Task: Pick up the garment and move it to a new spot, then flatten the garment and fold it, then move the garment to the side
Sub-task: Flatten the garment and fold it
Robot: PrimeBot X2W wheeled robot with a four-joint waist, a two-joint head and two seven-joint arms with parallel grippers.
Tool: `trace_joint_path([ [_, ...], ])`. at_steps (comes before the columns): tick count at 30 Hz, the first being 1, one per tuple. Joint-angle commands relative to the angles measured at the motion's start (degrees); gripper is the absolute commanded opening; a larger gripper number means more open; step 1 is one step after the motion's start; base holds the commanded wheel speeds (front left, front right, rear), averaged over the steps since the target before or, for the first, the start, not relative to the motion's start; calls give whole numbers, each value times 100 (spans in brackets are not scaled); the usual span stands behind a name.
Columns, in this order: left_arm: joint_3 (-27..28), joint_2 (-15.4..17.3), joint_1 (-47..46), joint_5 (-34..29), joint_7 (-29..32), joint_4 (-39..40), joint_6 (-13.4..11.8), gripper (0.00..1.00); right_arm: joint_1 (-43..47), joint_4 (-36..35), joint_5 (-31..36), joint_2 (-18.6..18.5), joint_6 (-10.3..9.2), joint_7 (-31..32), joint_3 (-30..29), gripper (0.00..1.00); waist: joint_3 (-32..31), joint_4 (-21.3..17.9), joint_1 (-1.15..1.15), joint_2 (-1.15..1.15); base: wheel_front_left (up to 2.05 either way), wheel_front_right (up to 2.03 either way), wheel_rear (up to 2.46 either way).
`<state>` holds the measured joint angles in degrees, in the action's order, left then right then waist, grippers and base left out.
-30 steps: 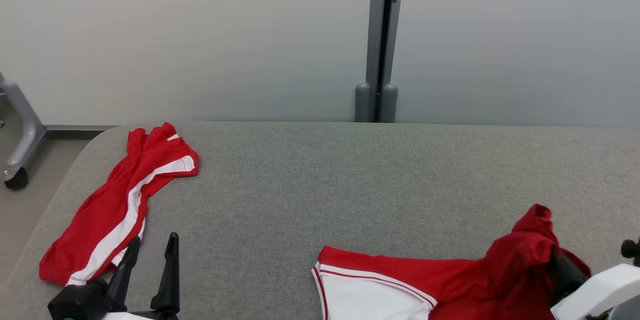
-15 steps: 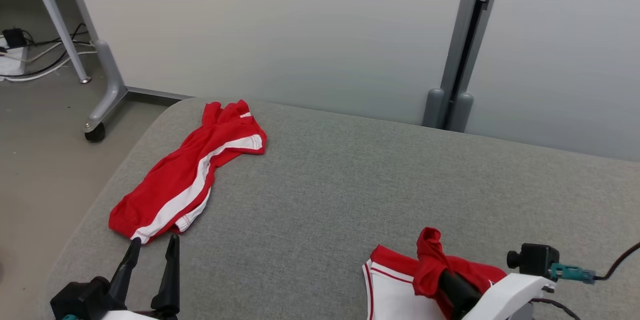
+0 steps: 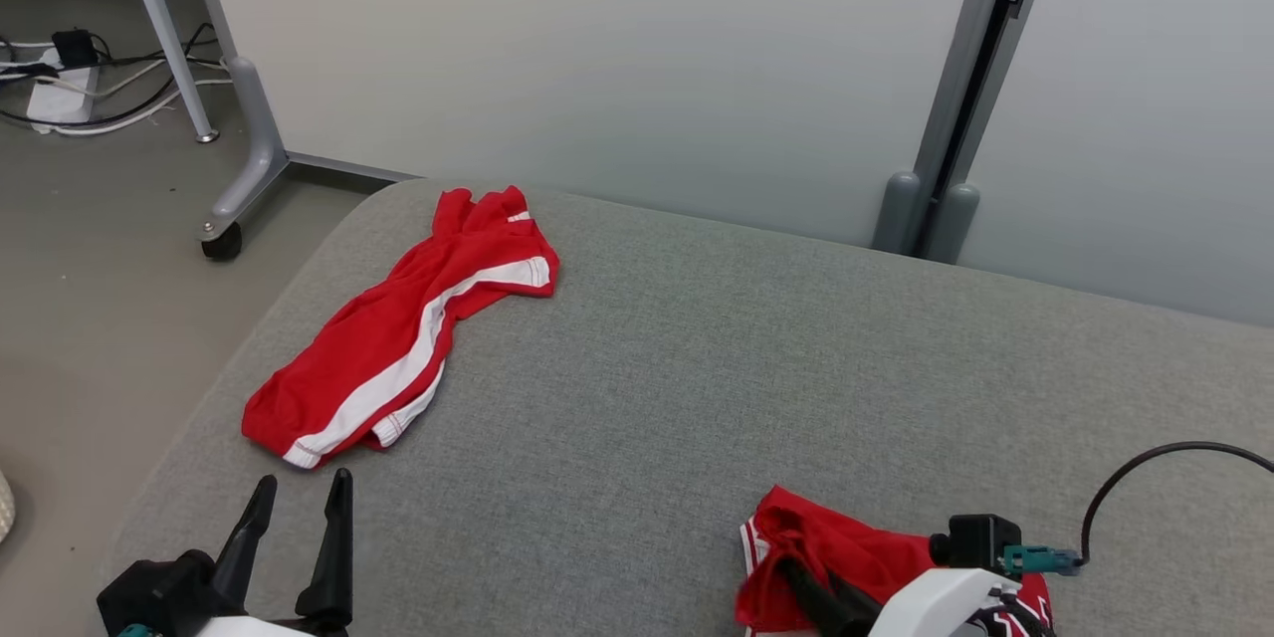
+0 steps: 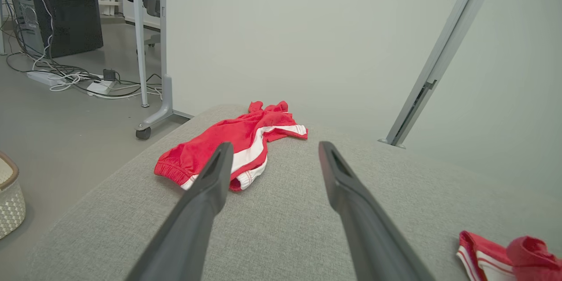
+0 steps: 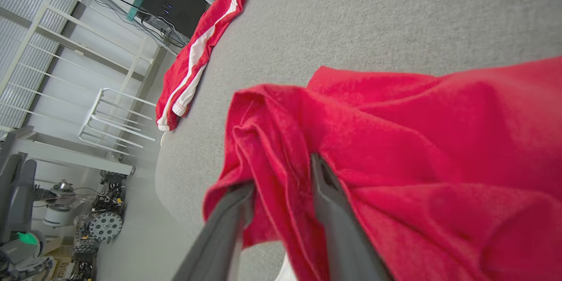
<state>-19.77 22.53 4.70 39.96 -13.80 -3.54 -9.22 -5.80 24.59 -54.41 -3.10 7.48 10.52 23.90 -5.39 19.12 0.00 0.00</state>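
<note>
At the near right corner of the grey padded table (image 3: 697, 368), our right gripper (image 5: 281, 175) is buried in the red garment (image 3: 846, 552). Its fingers stand partly apart with a fold of cloth between them, and we cannot tell whether they pinch that fold or it lies loose. The garment lies partly folded under this hand, white trim showing at its left edge, with its long axis running left to right. Our left gripper (image 3: 304, 488) hangs wide open and empty at the near left corner, well apart from the garment. It is nearer to a pair of red shorts with a white side stripe (image 3: 398, 338), which lie slantwise from near left to far right. We judge that folding the garment leaves the left arm at the left, while the right arm is already on it. A woven basket (image 4: 9, 202) stands on the floor to the left, its contents hidden.
</note>
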Motion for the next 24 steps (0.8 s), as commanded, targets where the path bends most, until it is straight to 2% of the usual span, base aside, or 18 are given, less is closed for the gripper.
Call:
trace_joint_path([
  [1,29,14,-41,32,-18,-10,-32,100,-108,63,-31,-13,3,-87,71,100,-12,-113,0,0,0,0,0],
  [5,71,16,-10,43,-35,-3,-45,100,-205,-140,-85,-37,3,-207,192,100,-29,-278,0,0,0,0,0],
  [13,281,-7,164,61,-91,105,-135,100,-158,-1354,-73,-639,3,-916,270,100,-136,-828,0,0,0,0,0],
  [19,477,-74,273,-14,-129,242,-132,100,44,-1793,323,-1162,3,-1547,-381,100,-200,-1172,0,0,0,0,0],
  [24,620,-155,351,-106,-139,314,-93,100,387,-1883,759,-1404,3,-1928,-1054,100,-238,-1376,0,0,0,0,0],
])
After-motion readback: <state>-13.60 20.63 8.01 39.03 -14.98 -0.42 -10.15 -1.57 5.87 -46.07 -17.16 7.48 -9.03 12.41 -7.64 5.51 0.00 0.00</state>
